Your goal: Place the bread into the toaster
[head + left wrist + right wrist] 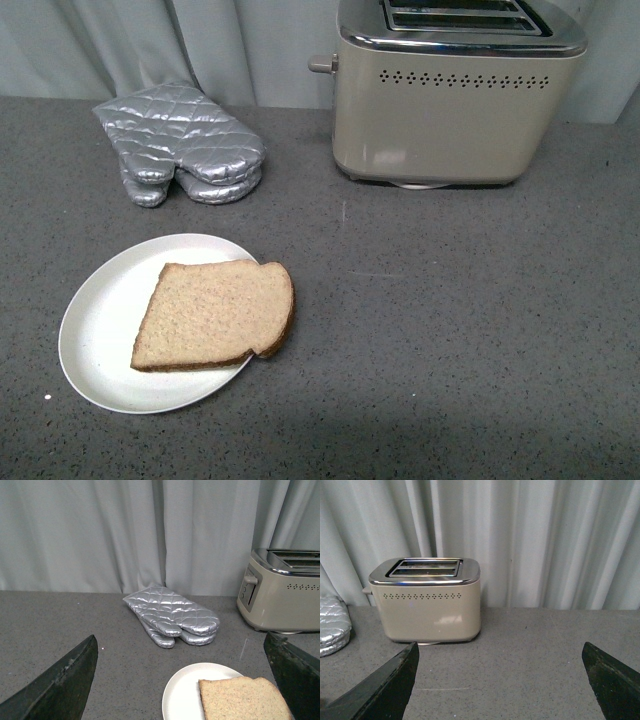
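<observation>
Dark fingers [60,685] of the left gripper [180,636] stand spread wide, holding nothing; the right gripper [500,645] is equally wide and empty. The flat, light brown wholemeal bread slice [215,315] lies on a round white plate [95,330] near the front left corner of the grey table [470,340], crust end overhanging the rim. It looks light, soft, easily torn; that overhang seems the best hold. The boxy beige chrome-topped toaster [450,110] stands at the back edge, slots partly cropped, depth unseen.

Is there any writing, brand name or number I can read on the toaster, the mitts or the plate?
None can be read.
The toaster shows only a row of small holes; its lever end is too small to tell.
The mitts, plate and bread carry no writing.
</observation>
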{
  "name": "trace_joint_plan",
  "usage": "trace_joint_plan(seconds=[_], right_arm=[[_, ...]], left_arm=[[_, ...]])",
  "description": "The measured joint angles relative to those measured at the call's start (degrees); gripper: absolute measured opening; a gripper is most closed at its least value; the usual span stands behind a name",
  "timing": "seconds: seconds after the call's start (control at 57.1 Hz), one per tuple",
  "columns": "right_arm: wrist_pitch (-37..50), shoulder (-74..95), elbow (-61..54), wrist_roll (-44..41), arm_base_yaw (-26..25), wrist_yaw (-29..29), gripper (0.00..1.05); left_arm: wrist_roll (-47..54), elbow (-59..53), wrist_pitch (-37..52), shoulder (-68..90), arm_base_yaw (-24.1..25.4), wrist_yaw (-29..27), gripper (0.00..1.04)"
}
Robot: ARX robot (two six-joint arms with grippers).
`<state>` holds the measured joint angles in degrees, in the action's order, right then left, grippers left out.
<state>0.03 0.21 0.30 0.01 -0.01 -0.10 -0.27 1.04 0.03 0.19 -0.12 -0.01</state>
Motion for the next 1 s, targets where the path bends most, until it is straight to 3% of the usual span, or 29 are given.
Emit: trace_joint_plan(seconds=[0.473,0.543,0.596,0.718,0.841,0.999], right_arm=[[0.0,0.0,0.0,0.0,0.0,0.02,0.95],[0.0,0.0,0.0,0.0,0.0,0.02,0.95],[0.0,0.0,0.0,0.0,0.0,0.02,0.95],[0.0,0.0,0.0,0.0,0.0,0.0,0.95],[0.0,0.0,0.0,0.0,0.0,0.04,0.95],[0.0,0.0,0.0,0.0,0.0,0.0,0.95]], left_arm=[[-0.17,0.09,-0.26,0.22,-0.13,-0.33,0.98],[-7.26,3.85,-10.27,7.17,-3.72,-12.52,0.98],[-12.35,4.76,-11.45,14.12,-4.44,-15.37,0.98],[-16.41,5.68,-4.2,27.12,-4.02,-11.93,0.98],[-15.45,9.01,9.99,49.48,-0.28,-3.93,0.98],[-11.74,14.47,16.35,69.16,1.49,0.28,0.98]])
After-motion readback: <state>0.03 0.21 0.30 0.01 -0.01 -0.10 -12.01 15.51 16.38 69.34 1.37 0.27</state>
